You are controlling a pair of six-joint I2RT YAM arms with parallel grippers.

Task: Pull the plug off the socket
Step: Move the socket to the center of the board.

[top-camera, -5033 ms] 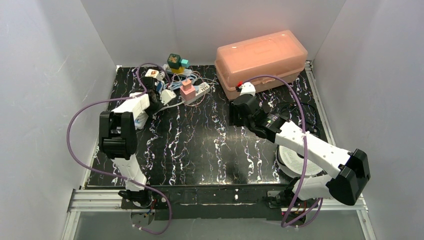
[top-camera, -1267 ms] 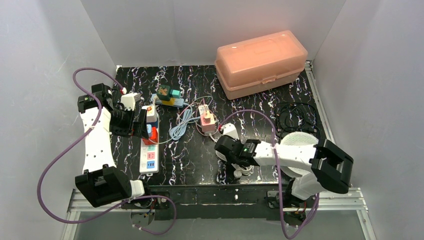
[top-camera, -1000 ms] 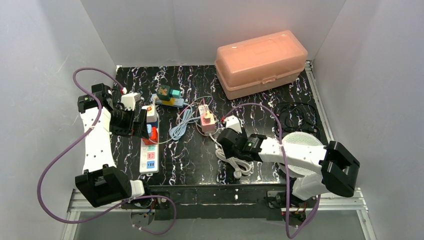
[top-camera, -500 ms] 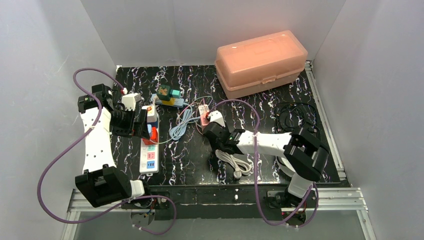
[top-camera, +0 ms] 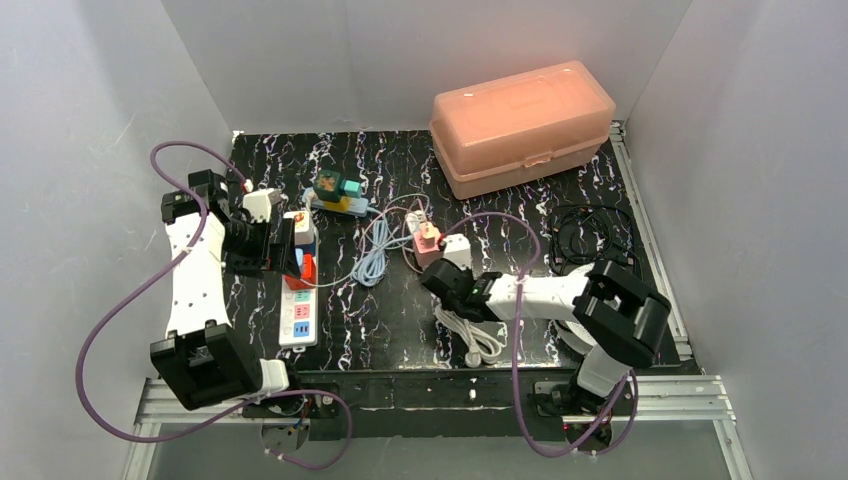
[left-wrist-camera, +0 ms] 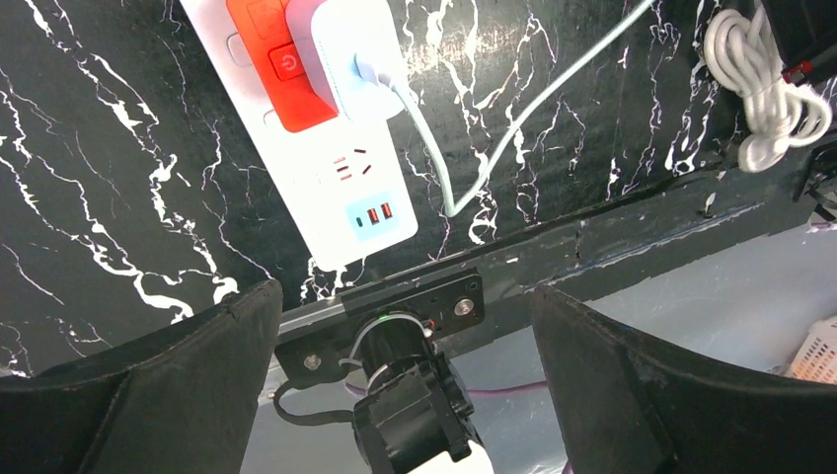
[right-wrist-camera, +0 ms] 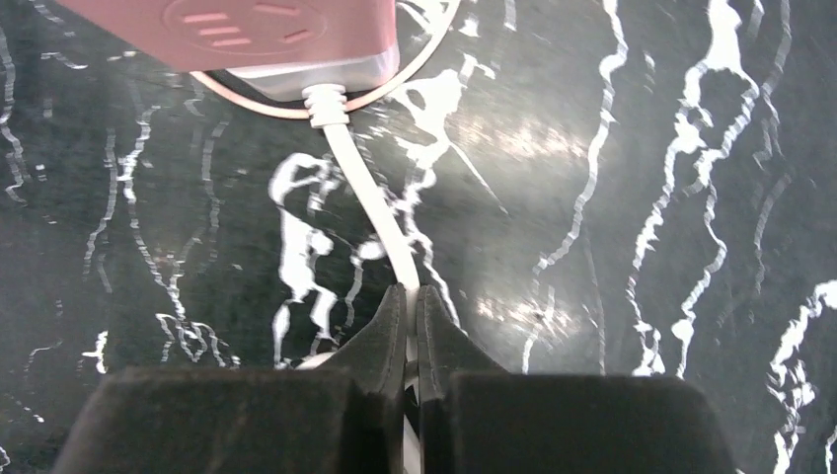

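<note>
Right jaws newly tight on cord (right-wrist-camera: 380,212), below pink socket (right-wrist-camera: 247,30)

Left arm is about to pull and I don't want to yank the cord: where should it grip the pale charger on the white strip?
Grip the pale charger by its boxy body, not the cord leaving its end. Come straight down onto the white strip, in line with the pull; the left gripper stands open over it. The red plug crowds one side, so probably pinch high.
</note>
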